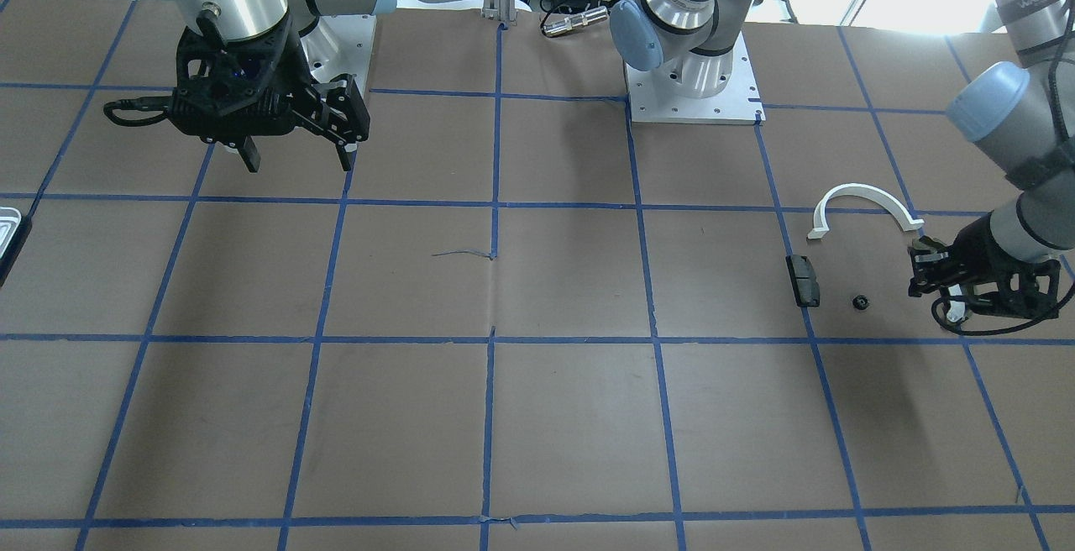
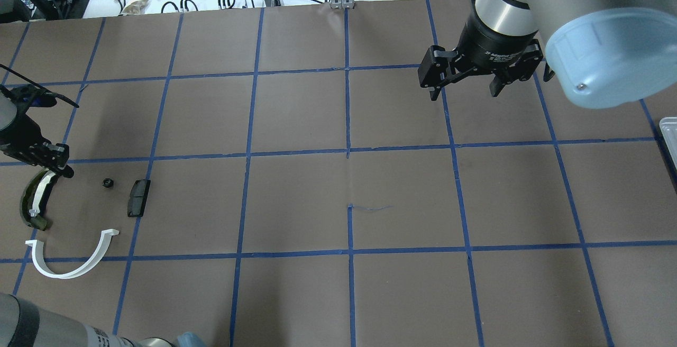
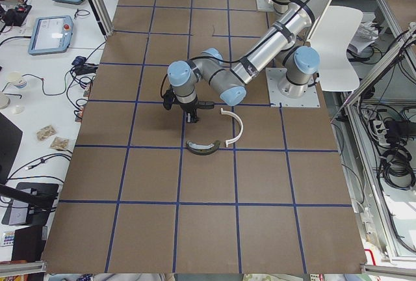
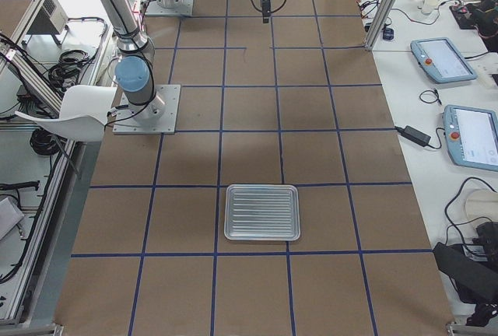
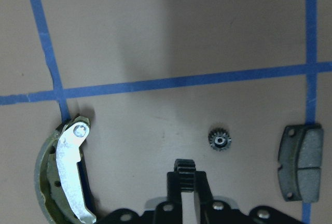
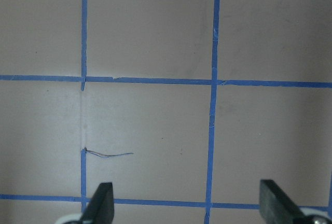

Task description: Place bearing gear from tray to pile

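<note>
Spanning every view: brown paper-covered table [image 2: 296,199], gridded in blue tape. Ribbed silvery metal tray [image 4: 230,211] sits at the robot's right end, well apart from the parts. Right tool [image 2: 465,92] hangs above the table, fingers spread wide. Left tool [image 5: 187,168] low beside the pile, fingers closed on a small black toothed gear. Pile: white plastic half-ring arc [image 1: 865,190], dark olive curved piece with white strip [image 5: 67,177], black rectangular block [image 2: 139,198]. Another small black toothed bearing gear [image 5: 220,141] lies on the table between olive piece and block, touching neither.
</note>
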Robot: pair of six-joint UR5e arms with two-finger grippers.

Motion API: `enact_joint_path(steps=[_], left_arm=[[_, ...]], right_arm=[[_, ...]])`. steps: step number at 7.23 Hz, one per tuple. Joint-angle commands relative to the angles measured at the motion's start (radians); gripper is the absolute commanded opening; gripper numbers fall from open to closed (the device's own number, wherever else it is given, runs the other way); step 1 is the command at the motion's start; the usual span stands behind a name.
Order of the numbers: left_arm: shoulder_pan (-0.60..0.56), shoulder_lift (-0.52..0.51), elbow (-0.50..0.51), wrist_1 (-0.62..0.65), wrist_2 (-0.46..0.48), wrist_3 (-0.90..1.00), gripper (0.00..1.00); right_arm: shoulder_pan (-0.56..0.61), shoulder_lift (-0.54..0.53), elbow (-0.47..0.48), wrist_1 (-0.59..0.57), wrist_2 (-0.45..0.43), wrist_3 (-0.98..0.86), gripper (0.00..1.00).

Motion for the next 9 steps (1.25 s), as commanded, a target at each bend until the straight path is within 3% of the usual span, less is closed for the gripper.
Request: enact_joint_path(steps=[1,8,9], left_arm=[[0.013,-0.031,-0.029,0.077,-0.026,0.012,0.00],[-0.006,-0.037,-0.033,0.062,-0.067,-0.003,0.00],[-0.004,-0.037,-0.039,0.060,-0.122,-0.003,0.00]], right_arm=[[0.001,-0.004,-0.002,-0.008,0.005,-0.002,1.00],[0.003,-0.011,-0.008,-0.005,0.002,-0.002,1.00],[0.003,-0.010,-0.009,-0.002,0.002,-0.002,1.00]])
